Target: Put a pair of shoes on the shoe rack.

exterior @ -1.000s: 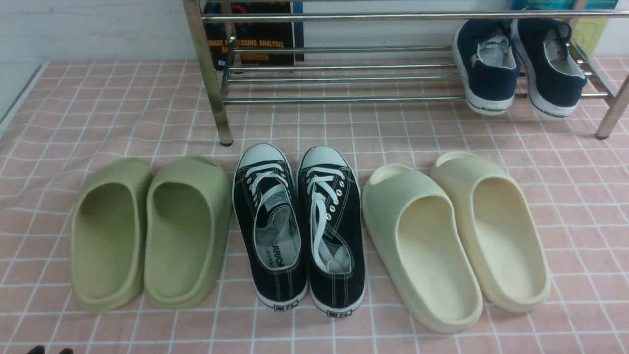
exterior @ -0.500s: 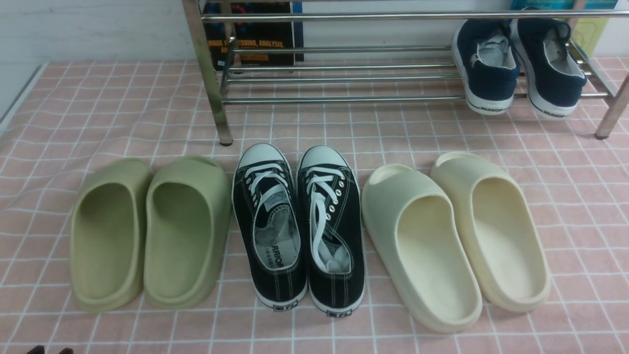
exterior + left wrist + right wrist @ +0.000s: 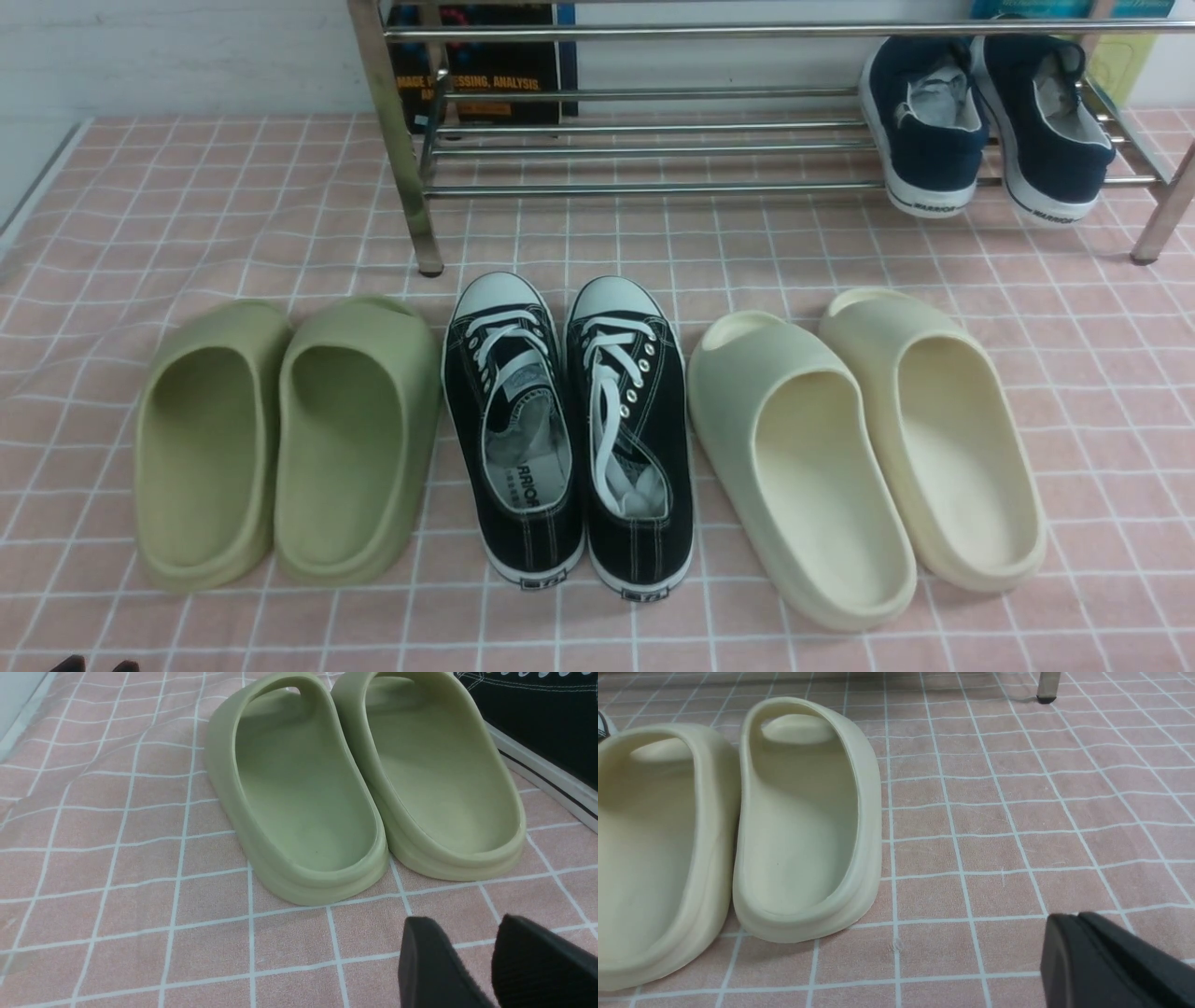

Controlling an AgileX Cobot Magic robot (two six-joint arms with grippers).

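Observation:
The pair of navy-blue slip-on shoes, left one and right one, rests on the lower bars at the right end of the chrome shoe rack, heels toward me and hanging slightly over the front bar. My left gripper is open and empty, low over the cloth just in front of the green slides; only its fingertips show at the bottom left of the front view. My right gripper is shut and empty, over the cloth beside the cream slides. It is out of the front view.
On the pink checked cloth in front of the rack stand a pair of green slides, black lace-up sneakers with white toe caps and cream slides. A book leans behind the rack. The table's edge runs at far left.

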